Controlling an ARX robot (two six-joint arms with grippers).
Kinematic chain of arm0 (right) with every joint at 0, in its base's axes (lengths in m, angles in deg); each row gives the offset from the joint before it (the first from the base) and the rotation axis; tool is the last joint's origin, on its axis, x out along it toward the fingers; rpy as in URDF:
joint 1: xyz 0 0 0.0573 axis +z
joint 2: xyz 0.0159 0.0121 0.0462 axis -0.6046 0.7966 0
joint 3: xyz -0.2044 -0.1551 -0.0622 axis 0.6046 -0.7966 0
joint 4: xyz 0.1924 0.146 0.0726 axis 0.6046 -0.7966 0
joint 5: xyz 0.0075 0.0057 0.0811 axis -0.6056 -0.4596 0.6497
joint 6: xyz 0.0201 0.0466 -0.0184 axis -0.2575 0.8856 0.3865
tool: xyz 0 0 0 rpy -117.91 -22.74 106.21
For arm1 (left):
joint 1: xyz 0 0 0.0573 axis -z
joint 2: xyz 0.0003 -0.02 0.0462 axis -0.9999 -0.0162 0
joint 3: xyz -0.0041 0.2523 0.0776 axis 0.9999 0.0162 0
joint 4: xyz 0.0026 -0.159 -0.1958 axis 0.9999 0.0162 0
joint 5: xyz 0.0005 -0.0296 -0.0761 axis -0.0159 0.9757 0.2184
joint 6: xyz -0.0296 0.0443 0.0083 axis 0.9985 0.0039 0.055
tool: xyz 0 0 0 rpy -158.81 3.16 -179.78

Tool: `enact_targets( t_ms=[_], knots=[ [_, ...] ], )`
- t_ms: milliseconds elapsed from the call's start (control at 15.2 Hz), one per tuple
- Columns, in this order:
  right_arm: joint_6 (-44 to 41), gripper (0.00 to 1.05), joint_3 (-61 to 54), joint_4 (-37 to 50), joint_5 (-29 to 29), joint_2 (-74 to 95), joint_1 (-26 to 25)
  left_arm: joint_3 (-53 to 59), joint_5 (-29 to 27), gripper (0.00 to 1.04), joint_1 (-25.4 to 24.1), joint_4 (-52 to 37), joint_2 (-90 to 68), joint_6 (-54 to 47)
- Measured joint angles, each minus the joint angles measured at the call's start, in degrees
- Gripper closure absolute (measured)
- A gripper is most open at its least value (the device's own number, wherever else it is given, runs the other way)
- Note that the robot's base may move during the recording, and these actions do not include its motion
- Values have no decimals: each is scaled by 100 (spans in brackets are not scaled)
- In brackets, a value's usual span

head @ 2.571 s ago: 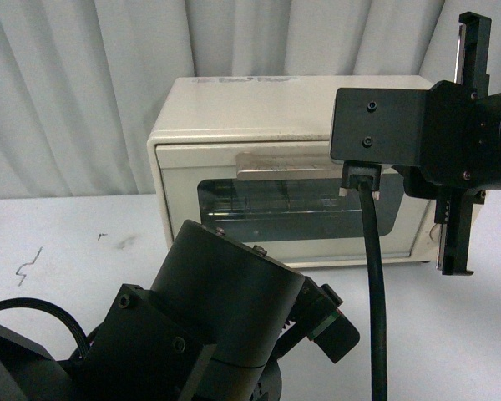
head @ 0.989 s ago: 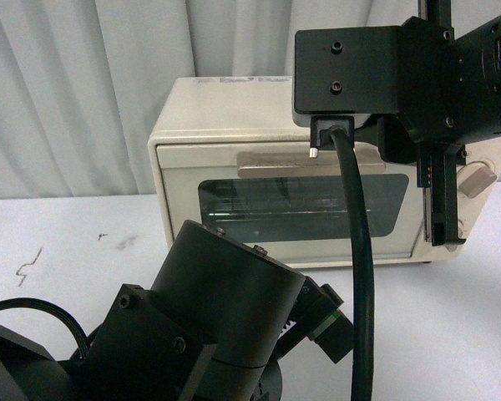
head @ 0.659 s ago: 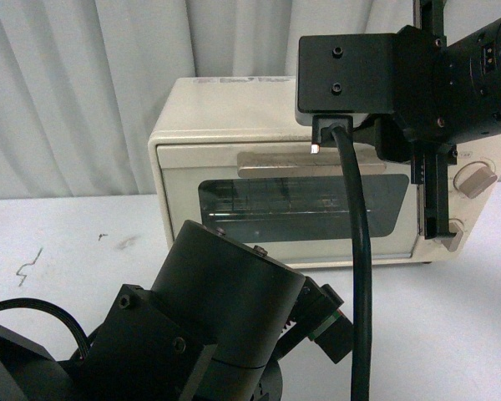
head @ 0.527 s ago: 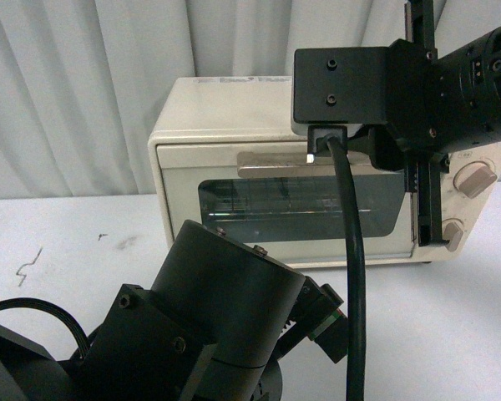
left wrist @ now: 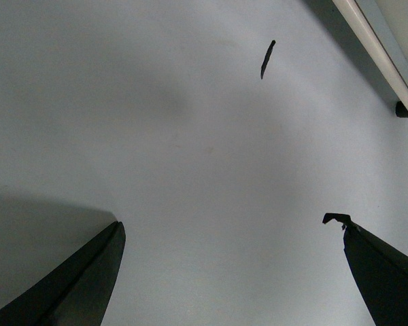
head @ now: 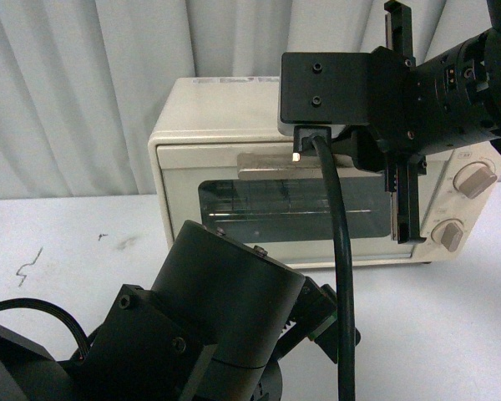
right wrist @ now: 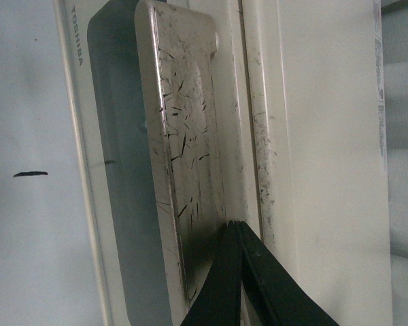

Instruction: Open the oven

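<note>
Left pincer (left wrist: 226,221): fingers apart, empty, low over near white surface (left wrist: 190,136). Right pincer (right wrist: 236,229): fingers together, tips just beside handle (right wrist: 187,136) of oven (head: 225,117). Oven at far centre of surface, door shut; curtain (head: 83,83) behind.

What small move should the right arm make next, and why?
Probably hook the right hand, its fingers closed, behind the handle, then pull outward. The oven looks shut, and the hand sits by the handle's edge, not yet gripping it.
</note>
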Motion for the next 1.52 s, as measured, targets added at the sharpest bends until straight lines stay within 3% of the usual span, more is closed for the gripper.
enact_targets(
  t_ms=[659, 1121, 1319, 1516],
  knots=[
    [645, 103, -17, -1043, 337, -282, 7, 2, -4, 7, 0, 2, 0, 0],
    [883, 103, -129, -2940, 483, -693, 245, 7, 11, 7, 15, 13, 2, -101],
    [890, 103, -122, -2964, 573, -997, 269, 7, 2, 7, 15, 11, 2, -103],
    [1078, 103, -9, -2465, 728, -1257, 258, 7, 2, 7, 15, 11, 2, -101]
  ],
)
